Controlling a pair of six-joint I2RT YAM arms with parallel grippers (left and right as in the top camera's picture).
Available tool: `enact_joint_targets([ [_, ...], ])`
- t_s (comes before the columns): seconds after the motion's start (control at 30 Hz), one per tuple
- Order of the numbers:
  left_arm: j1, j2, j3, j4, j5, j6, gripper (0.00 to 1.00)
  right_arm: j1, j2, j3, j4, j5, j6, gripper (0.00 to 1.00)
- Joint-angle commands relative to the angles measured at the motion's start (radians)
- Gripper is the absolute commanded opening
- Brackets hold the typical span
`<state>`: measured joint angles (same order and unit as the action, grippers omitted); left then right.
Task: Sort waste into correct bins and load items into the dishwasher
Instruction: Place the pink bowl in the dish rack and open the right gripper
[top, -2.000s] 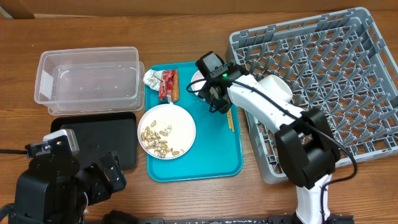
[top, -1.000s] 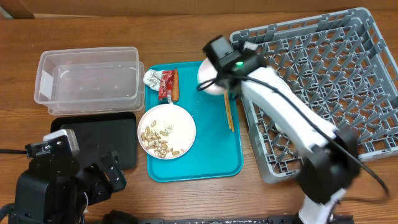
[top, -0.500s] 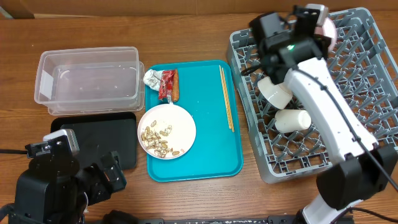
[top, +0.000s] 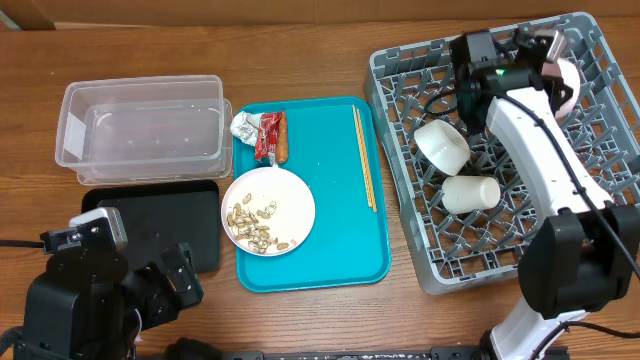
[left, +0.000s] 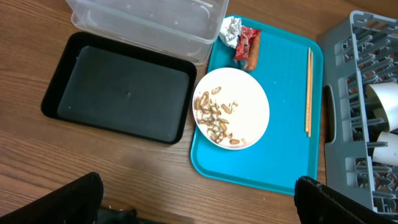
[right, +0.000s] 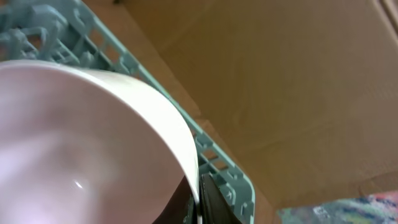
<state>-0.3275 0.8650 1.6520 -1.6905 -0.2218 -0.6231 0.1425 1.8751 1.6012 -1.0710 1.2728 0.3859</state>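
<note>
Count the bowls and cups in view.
3. A white bowl and a white cup lie in the grey rack; the right gripper holds a pale pink bowl over its far corner.

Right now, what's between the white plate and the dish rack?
Only the chopsticks, lying on the teal tray between the plate and the dish rack; clearest in the overhead view.

Nut-shell scraps (left: 214, 116) lay on the round white plate (left: 250, 99) on the teal tray (left: 261, 173); chopsticks (left: 308, 93) lay between plate and grey rack (left: 336, 74).
</note>
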Motion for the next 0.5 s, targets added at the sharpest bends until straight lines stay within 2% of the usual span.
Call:
enact_joint_targets([
  [0.0,0.002,-0.002,0.01,0.002,-0.021,-0.012,1.0,-0.021,0.002,-0.065,0.046,-0.019,-0.058,0.04],
  [0.23,0.002,-0.002,0.01,0.002,-0.021,-0.012,1.0,-0.019,0.003,-0.192,0.122,-0.019,-0.087,0.04],
  [0.47,0.002,-0.002,0.01,0.002,-0.021,-0.012,1.0,0.045,0.003,-0.205,0.121,-0.051,-0.087,0.04],
])
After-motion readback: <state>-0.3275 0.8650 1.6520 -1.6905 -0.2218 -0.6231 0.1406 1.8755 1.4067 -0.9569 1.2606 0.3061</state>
